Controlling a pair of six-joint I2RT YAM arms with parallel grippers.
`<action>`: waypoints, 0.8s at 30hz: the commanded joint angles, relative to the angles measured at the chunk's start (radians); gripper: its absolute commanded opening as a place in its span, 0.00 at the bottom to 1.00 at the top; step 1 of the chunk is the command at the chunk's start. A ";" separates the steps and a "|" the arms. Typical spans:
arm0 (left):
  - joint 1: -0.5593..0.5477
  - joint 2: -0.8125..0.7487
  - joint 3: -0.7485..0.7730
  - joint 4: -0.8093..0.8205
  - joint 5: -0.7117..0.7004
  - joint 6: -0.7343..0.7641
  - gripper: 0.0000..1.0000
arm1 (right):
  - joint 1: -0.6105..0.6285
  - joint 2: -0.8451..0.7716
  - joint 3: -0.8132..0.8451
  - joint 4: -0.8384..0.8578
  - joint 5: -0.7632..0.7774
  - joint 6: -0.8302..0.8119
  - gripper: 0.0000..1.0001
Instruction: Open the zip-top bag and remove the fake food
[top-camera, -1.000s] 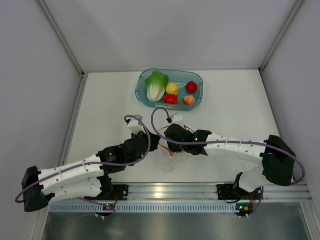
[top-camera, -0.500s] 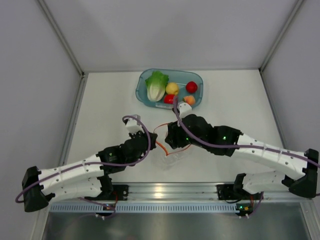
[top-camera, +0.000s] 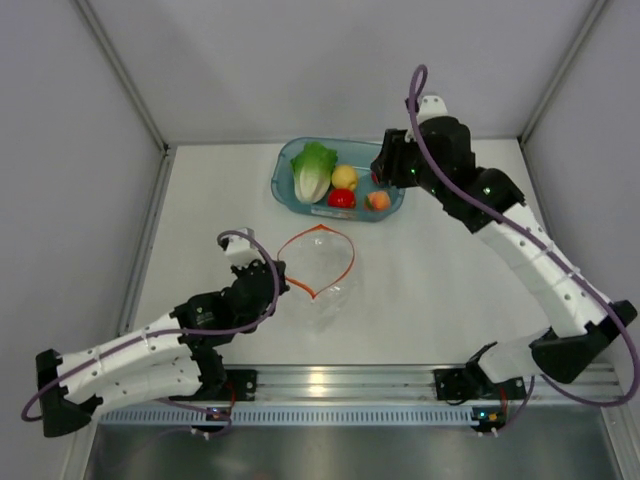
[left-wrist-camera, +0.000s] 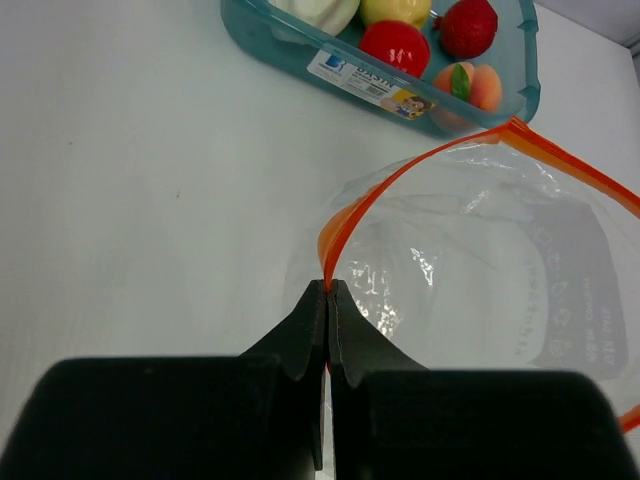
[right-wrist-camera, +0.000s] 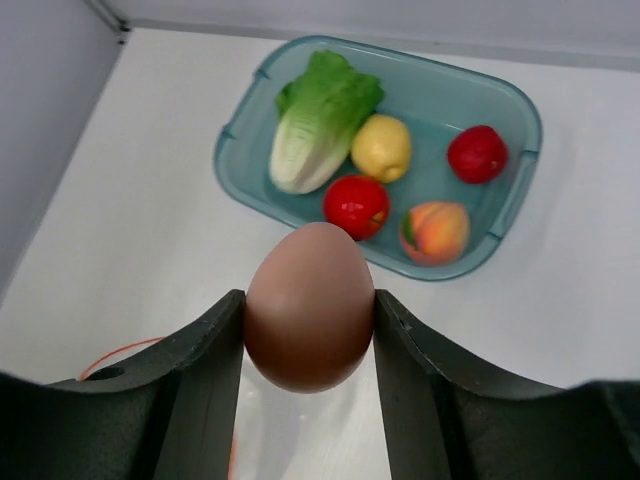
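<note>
Currently left gripper (left-wrist-camera: 328, 298) is pinched tight on the bag's (left-wrist-camera: 480, 250) orange zip strip (left-wrist-camera: 340, 215). The bag hangs open-mouthed from that gripper, near the bin (right-wrist-camera: 520, 190). Right gripper (right-wrist-camera: 310, 310) clamps a brown egg (right-wrist-camera: 310, 350), held up by the bin. Lying in the bin: lettuce (right-wrist-camera: 318, 120), lemon (right-wrist-camera: 381, 147), peach (right-wrist-camera: 434, 232), two red pieces (right-wrist-camera: 357, 205).

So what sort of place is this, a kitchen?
Probably a robot test bench, not a kitchen: a white table boxed in by blank panels, two arms bolted to a metal rail, and plastic toy food in a teal bin.
</note>
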 joint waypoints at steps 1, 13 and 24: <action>0.007 -0.058 0.058 -0.088 -0.075 0.022 0.00 | -0.123 0.145 0.076 -0.012 -0.023 -0.062 0.43; 0.047 -0.023 0.300 -0.389 -0.237 0.105 0.00 | -0.275 0.722 0.416 0.101 -0.047 -0.102 0.48; 0.281 0.098 0.341 -0.426 -0.204 0.272 0.00 | -0.276 0.895 0.530 0.119 -0.127 -0.139 1.00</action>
